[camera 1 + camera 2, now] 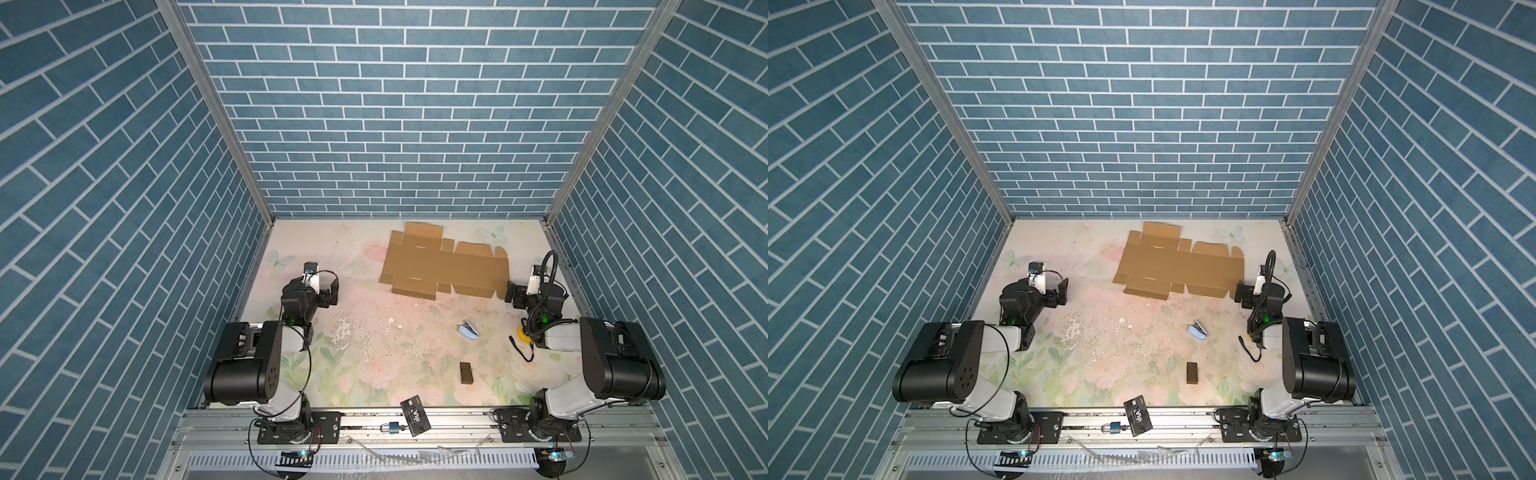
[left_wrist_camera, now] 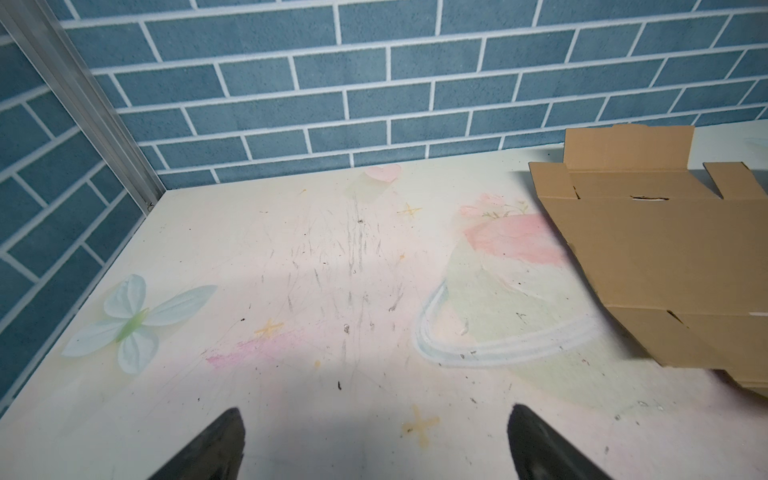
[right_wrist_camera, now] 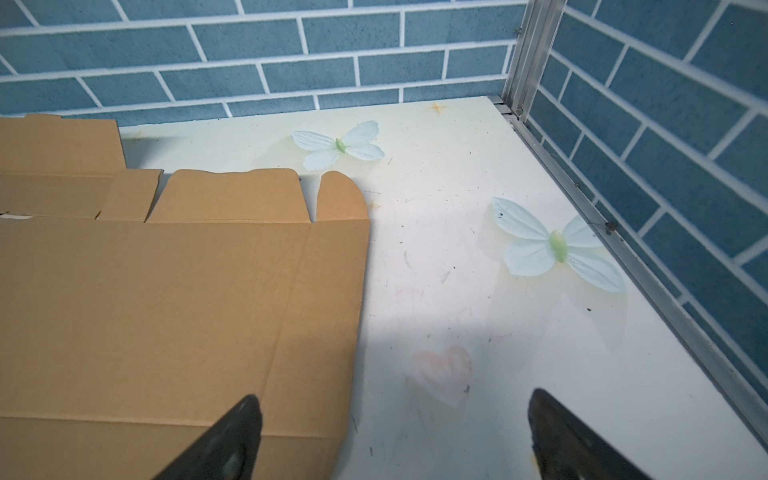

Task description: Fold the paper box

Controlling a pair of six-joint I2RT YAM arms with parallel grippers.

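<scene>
Left gripper (image 1: 330, 293) was spread wide with nothing in it, low over the worktop (image 1: 374, 353) at about 9 o'clock in both top views. Its wrist camera just showed scuffed surface between the fingertips (image 2: 232, 419).

Right gripper (image 1: 513, 296) was wide too and also empty, over at 3 o'clock. One of its fingertips (image 3: 245, 415) lined up over the near corner of the paper box (image 3: 145, 291), but I couldn't tell if it was touching.

The paper box (image 1: 446, 266) lay totally flat and unfolded at roughly 12 to 1 o'clock, close to the back wall. It was just beside the right gripper and not far from the left one.

Other bits: a light-blue stapler (image 1: 468, 331) and a dark block (image 1: 466, 372) around 5 o'clock, plus a black card (image 1: 415, 415) and a padlock (image 1: 392, 427) at 6 on the front rail.
</scene>
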